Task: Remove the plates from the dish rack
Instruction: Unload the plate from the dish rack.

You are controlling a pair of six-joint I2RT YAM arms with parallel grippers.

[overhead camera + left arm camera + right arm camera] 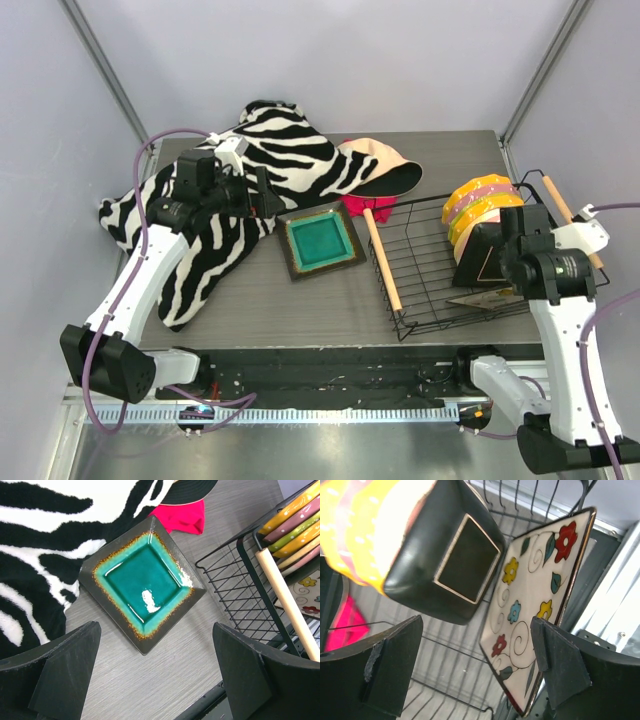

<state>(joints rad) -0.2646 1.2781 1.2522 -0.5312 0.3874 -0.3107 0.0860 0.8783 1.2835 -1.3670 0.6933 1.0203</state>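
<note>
The left gripper (155, 680) gapes empty above a teal plate (143, 582) on the grey wood-grain table (235, 520); the right gripper (476, 672), equally wide, hovers over the dish rack (425, 265) (plates (478, 205) standing inside) at the table's right edge. Pale walls (320, 60) enclose everything.

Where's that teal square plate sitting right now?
In the top view, the teal square plate lies flat near the middle of the table, outside the dish rack, between the zebra-striped cloth and the rack's left wooden handle.
</note>
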